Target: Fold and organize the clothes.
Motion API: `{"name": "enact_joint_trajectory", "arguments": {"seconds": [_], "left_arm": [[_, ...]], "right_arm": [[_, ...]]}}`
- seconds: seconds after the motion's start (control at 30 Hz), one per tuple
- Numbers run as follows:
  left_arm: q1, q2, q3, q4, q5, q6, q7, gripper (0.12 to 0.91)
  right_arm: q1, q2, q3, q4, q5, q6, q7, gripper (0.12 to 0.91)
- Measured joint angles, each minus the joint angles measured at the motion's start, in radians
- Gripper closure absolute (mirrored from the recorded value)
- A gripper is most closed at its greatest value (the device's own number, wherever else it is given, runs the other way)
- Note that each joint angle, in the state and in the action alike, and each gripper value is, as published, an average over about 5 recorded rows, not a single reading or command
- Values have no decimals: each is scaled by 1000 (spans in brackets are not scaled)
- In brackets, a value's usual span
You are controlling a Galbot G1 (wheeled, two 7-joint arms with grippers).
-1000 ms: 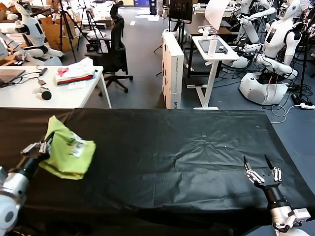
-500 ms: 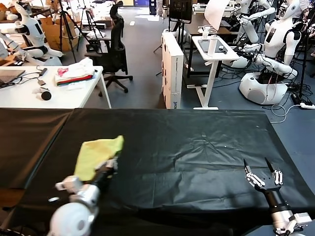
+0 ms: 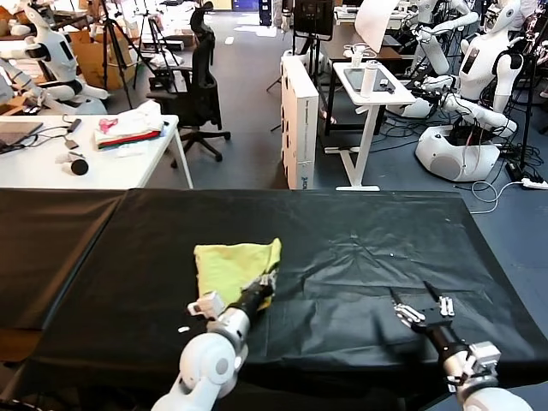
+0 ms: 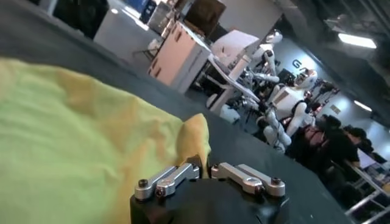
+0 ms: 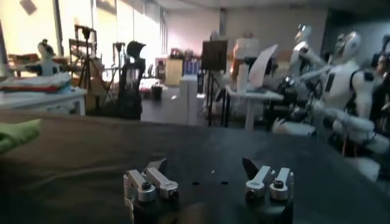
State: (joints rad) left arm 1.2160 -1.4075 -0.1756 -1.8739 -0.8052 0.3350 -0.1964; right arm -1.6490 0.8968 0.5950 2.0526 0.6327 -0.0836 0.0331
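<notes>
The lime-yellow T-shirt point(image 3: 229, 265) lies folded a little left of the black table's point(image 3: 342, 257) middle. My left gripper point(image 3: 262, 287) sits at its near right corner, jaws shut on a fold of the cloth. In the left wrist view the T-shirt point(image 4: 79, 140) fills the left side and a raised fold runs in between the nearly touching fingers of my left gripper point(image 4: 204, 165). My right gripper point(image 3: 421, 305) hovers open over bare table near the front right. The right wrist view shows my right gripper point(image 5: 207, 167) with nothing between its fingers and the T-shirt point(image 5: 15, 134) far off.
Behind the black table stands a white table point(image 3: 51, 167) with a white, pink and red cloth pile point(image 3: 130, 128). An office chair point(image 3: 199, 94), a white standing desk point(image 3: 372, 94) and other robots point(image 3: 479, 77) fill the room beyond. A small white speck point(image 3: 182, 329) lies beside my left arm.
My left gripper has carried the T-shirt from the table's far left edge rightward to near the middle. My right gripper has shifted a little to the left and nearer the front edge.
</notes>
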Motion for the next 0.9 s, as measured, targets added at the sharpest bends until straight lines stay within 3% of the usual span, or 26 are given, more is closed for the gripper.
{"name": "enact_joint_trajectory", "arguments": {"seconds": [0.2, 0.27, 0.37, 0.5, 0.9], "left_arm": [[11, 27, -4, -51, 11, -8, 30, 435], [18, 43, -16, -74, 17, -17, 41, 303], [22, 70, -51, -101, 26, -40, 49, 168], [31, 112, -114, -124, 23, -66, 49, 127], [99, 150, -211, -158, 49, -81, 59, 123]], "right_arm": [[84, -51, -101, 35, 167, -117, -22, 118], [123, -58, -142, 42, 229, -158, -5, 118], [194, -52, -215, 45, 326, -234, 52, 118], [297, -25, -318, 33, 402, -319, 120, 118], [533, 77, -558, -60, 398, -410, 204, 118]]}}
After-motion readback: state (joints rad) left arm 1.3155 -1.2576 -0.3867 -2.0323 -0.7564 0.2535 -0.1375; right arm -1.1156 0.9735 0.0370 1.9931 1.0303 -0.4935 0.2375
